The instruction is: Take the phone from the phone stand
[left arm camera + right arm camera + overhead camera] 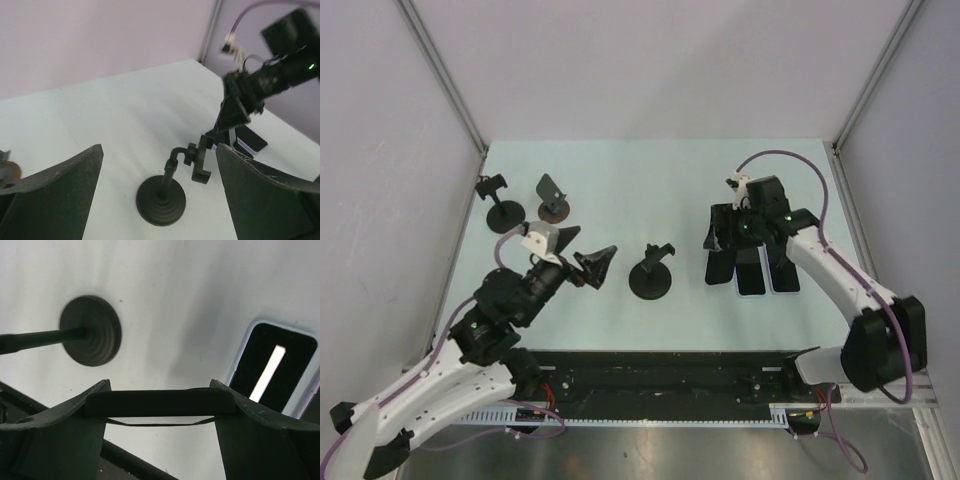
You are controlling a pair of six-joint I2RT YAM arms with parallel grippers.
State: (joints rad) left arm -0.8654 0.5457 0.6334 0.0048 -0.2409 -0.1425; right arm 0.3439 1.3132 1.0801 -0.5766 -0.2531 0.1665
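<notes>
1. Desk (620, 180): pale green surface carrying all items.
2. Right arm (840, 280): reaches from the near right corner toward the desk centre.
3. Left arm (470, 350): extends from the near left, its wrist aimed at the central stand.
4. Right gripper (160, 390): jaws closed on the phone (160, 402), which spans the gap from one finger to the other and is seen edge-on in the right wrist view.
5. Phone location: off the stand, held just right of it. In the top view its long axis runs roughly far-to-near, with the free end toward the near edge. Whether it touches the desk cannot be told.
6. Left gripper (592, 264): jaws spread wide, holding nothing, near the stand but apart from it.
7. Phone stand (651, 272): black, with a round base and angled stem, upright at the desk centre, its cradle unoccupied.
8. Two further phones (751, 272) (783, 272): lie flat side by side, screens up, just right of the held phone.
9. Two small stands (500, 205) (552, 198): stand at the far left.
</notes>
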